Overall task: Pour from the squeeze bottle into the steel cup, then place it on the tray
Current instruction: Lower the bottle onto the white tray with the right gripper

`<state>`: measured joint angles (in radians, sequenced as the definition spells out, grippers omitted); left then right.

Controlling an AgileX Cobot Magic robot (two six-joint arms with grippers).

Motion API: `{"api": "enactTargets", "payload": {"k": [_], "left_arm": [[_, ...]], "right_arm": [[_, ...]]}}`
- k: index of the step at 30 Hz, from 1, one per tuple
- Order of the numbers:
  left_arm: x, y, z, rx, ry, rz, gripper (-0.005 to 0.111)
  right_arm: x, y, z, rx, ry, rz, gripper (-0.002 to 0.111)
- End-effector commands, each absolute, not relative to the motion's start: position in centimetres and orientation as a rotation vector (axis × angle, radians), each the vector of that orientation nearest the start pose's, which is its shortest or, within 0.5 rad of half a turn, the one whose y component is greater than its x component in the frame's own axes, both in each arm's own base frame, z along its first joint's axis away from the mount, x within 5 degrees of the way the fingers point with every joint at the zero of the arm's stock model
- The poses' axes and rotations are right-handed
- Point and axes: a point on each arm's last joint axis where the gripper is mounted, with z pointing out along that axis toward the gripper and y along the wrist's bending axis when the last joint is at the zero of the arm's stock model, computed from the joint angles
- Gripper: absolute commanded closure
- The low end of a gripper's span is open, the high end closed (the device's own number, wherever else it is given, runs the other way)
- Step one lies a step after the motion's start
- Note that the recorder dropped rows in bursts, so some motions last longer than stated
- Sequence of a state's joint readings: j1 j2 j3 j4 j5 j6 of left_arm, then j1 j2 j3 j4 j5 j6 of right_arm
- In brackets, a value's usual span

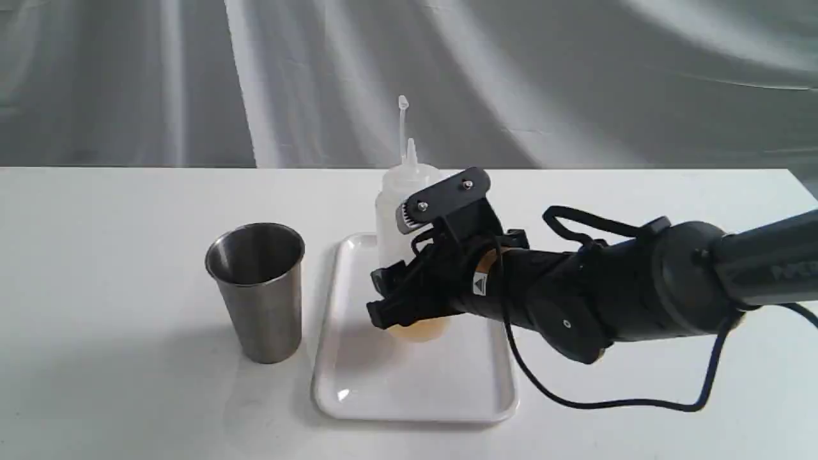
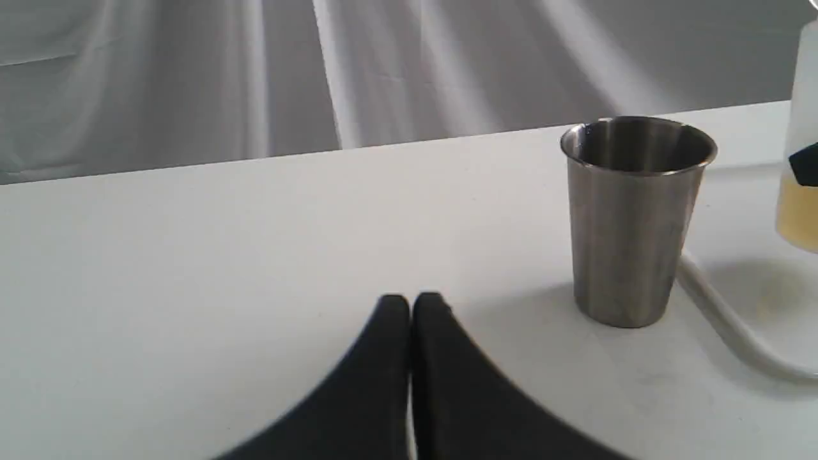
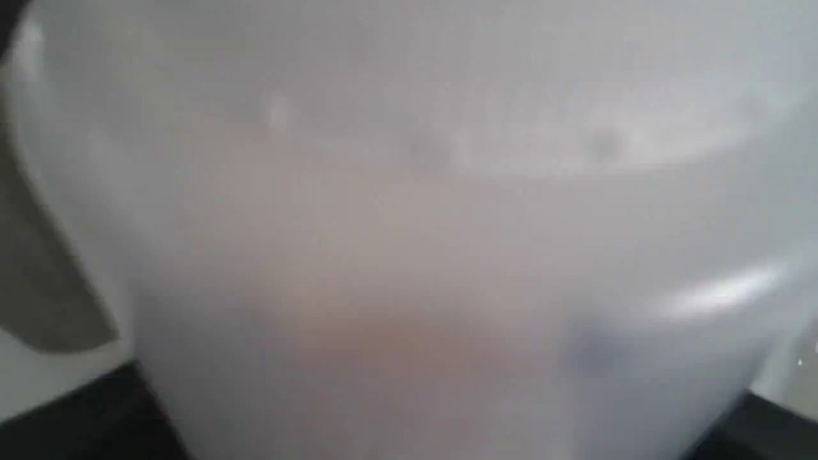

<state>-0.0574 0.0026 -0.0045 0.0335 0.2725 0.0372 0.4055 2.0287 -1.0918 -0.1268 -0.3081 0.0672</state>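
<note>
Squeeze bottle upright over the middle of the tray, nozzle up, amber liquid low inside, pinched across its body by the right gripper reaching in from three o'clock; resting or just clear of the tray, impossible to tell. Steel cup upright on the white table, just beside the tray at nine o'clock. Left gripper well above the table, fingers pressed together on nothing.
</note>
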Motion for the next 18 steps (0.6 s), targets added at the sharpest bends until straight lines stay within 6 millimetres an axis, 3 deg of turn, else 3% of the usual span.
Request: {"api": "enactTargets", "payload": {"k": [1, 18], "left_arm": [[5.5, -0.27, 18.91, 0.107, 1.746, 0.01, 0.107], [5.5, -0.27, 18.91, 0.107, 1.746, 0.01, 0.107]], "right_arm": [[39.65, 16.9, 14.67, -0.483, 1.999, 0.252, 0.102], [40.06, 16.59, 13.82, -0.491, 2.078, 0.223, 0.102]]}}
